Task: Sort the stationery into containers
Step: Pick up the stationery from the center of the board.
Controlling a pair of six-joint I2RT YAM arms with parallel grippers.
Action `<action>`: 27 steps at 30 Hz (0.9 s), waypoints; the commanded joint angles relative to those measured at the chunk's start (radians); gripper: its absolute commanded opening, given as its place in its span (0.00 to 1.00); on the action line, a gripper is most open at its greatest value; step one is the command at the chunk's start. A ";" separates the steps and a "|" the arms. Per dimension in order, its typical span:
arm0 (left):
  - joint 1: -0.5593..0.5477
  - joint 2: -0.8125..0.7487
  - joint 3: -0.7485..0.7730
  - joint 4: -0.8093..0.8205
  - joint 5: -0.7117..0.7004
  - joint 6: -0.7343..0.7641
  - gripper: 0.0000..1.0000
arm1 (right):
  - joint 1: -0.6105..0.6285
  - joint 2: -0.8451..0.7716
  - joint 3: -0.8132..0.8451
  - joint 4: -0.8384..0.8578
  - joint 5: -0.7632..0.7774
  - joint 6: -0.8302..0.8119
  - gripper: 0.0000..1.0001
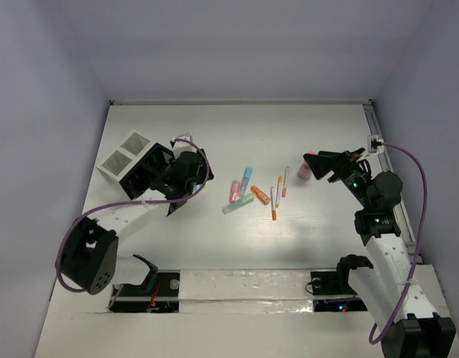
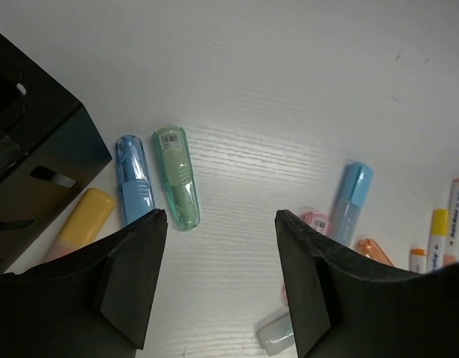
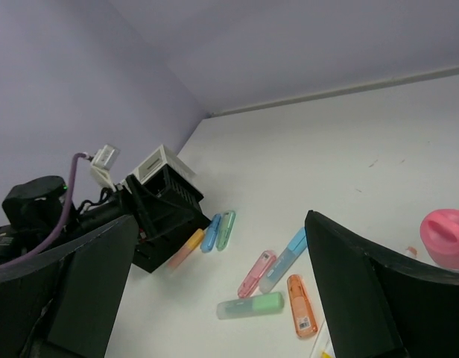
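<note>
Several stationery pieces lie mid-table: a pink marker (image 1: 234,190), a light blue marker (image 1: 247,177), a green marker (image 1: 238,203), an orange marker (image 1: 260,195) and thin white pens (image 1: 273,201). By the black organiser (image 1: 147,175) lie a yellow-pink marker (image 2: 84,224), a blue marker (image 2: 133,179) and a green marker (image 2: 177,175). My left gripper (image 2: 220,216) hovers just past these three, jaws apart over bare table, holding nothing. My right gripper (image 1: 317,165) is wide open and empty beside the pink cup (image 3: 447,237).
White mesh cups (image 1: 125,153) stand against the organiser's far left side. A metal rail (image 1: 375,127) runs along the table's right edge. Purple cables loop from both arms. Walls close in the table on three sides.
</note>
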 commanded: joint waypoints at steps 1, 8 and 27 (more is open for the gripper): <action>-0.017 0.044 0.066 0.018 -0.094 0.015 0.56 | -0.004 0.004 0.006 0.013 0.014 -0.020 1.00; -0.017 0.167 0.106 0.035 -0.146 0.047 0.50 | -0.004 0.017 0.012 -0.002 0.021 -0.030 1.00; -0.017 0.387 0.228 0.032 -0.217 0.097 0.42 | -0.004 0.049 0.011 0.013 0.004 -0.026 1.00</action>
